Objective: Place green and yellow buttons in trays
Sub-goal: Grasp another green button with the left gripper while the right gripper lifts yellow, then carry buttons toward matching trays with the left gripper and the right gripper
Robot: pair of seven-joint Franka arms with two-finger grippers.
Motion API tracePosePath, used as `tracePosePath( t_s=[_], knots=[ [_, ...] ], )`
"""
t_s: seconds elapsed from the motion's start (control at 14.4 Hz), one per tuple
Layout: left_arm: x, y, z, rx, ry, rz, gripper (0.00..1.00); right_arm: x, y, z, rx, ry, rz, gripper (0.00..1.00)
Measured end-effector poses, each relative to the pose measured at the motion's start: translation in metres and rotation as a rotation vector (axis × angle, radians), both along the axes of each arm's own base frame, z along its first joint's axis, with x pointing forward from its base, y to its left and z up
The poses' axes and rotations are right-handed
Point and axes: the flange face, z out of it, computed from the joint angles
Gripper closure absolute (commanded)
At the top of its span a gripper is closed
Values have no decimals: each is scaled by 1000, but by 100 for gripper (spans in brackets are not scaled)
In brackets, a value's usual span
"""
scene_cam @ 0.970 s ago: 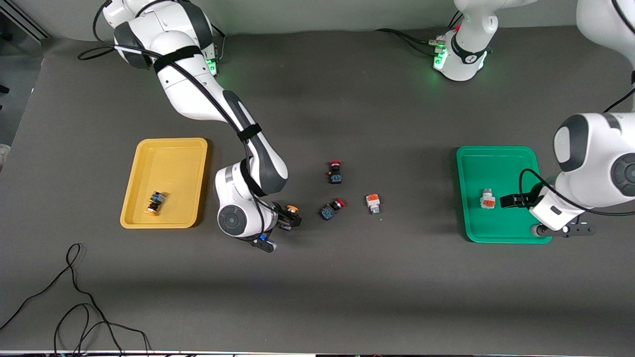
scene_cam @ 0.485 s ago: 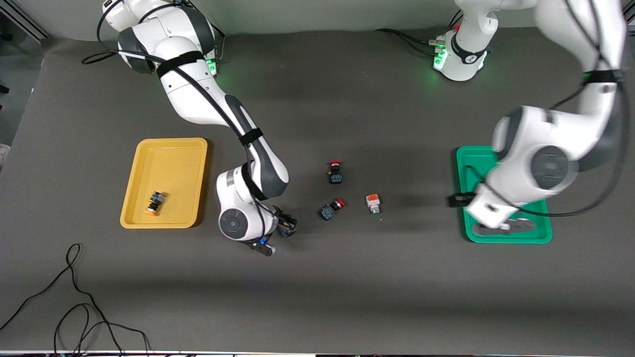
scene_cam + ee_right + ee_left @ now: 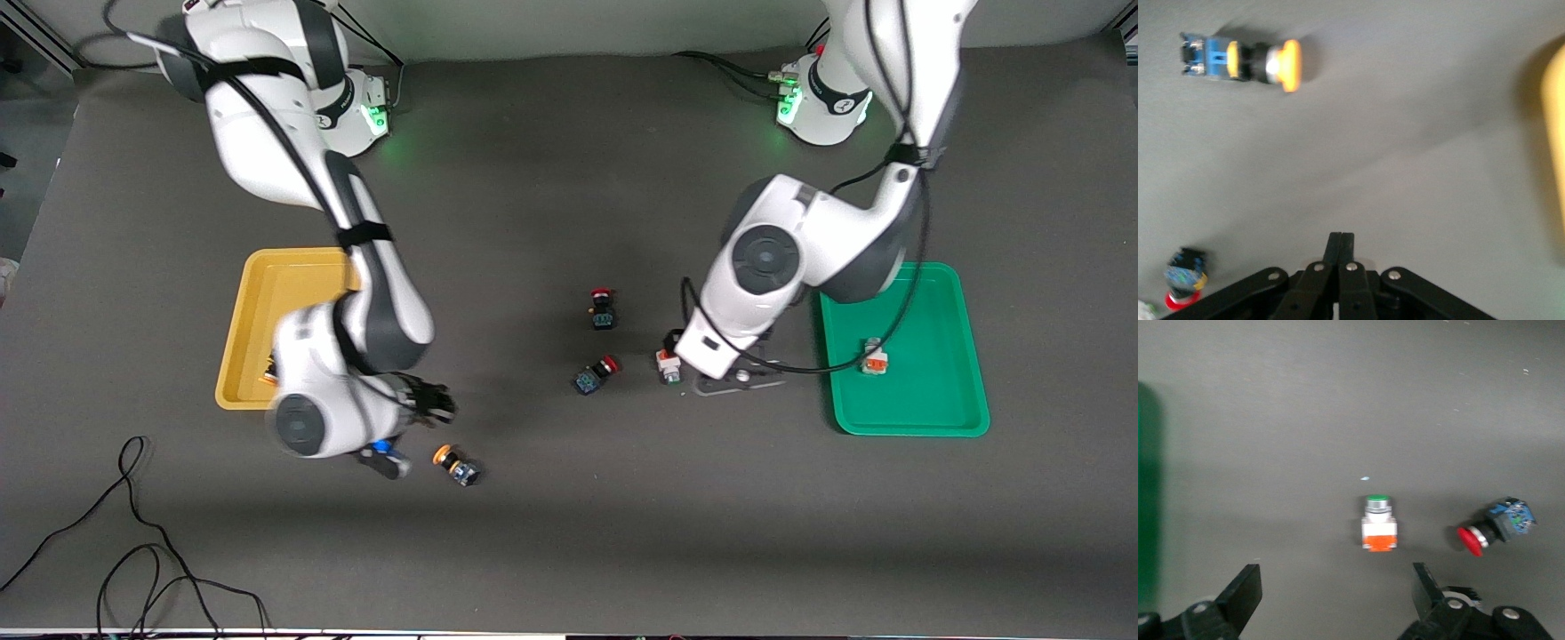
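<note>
Left pincer point(image 3: 1331, 600), spread, hovers over the white green-tipped button point(image 3: 1378, 523) on the surface point(image 3: 569, 533); small, light, rigid, it looks best gripped across its flat body. Right pincer point(image 3: 1339, 257), pressed together and empty, is over bare surface near the fallen yellow button point(image 3: 457, 466).

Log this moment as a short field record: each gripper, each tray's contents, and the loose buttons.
left gripper: open, over green button on table
right gripper: shut, empty, over table beside yellow tray
yellow tray: one yellow button, mostly hidden by arm
green tray: one white button
loose yellow button: on its side, on table, outside trays
red buttons: two, and, mid-table
</note>
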Motion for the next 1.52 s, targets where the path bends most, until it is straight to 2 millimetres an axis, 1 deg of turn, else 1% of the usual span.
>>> tracePosePath(
  t_s=[0.07,0.14,0.21,0.28,0.42,0.49,0.55,0.69,0.83,0.9,0.97,1.04,1.18,1.25,1.32,1.39,1.52],
  knots=[
    [-2,-8,-13,-4,1,-1,0,1,-13,9,-1,3,5,22],
    [-2,-12,-29,-8,5,-1,0,4,-22,11,-3,-3,0,2],
    [1,-12,-46,-11,8,2,0,8,-29,7,-6,-22,-14,1],
    [3,-11,-64,-12,12,6,0,18,-35,1,-6,-71,-48,1],
    [4,-9,-100,-10,29,13,0,37,-44,-11,2,-165,-194,1],
    [4,-8,-114,-8,38,18,0,45,-45,-19,3,-213,-288,1],
    [3,-8,-124,-7,45,27,0,53,-41,-28,3,-261,-396,1],
    [1,-7,-138,-1,60,44,5,60,-20,-54,14,-313,-615,1],
    [-1,-8,-143,3,67,61,8,56,3,-78,7,-298,-756,1],
    [-2,-10,-143,4,69,71,12,53,12,-83,-2,-279,-816,1],
    [-5,-15,-143,4,70,80,21,51,19,-84,-11,-261,-877,1],
    [-8,-20,-143,5,70,86,36,50,23,-83,-17,-246,-932,1],
    [-12,-25,-144,7,71,94,59,50,25,-81,-28,-219,-1036,1],
    [-13,-26,-144,8,72,95,67,51,24,-81,-35,-204,-1089,1],
    [-12,-26,-144,8,72,97,72,51,24,-83,-45,-188,-1139,1],
    [-12,-25,-144,8,72,98,74,50,24,-88,-57,-171,-1179,2],
    [-10,-25,-141,6,66,102,74,44,32,-104,-84,-144,-1218,2]
  ],
)
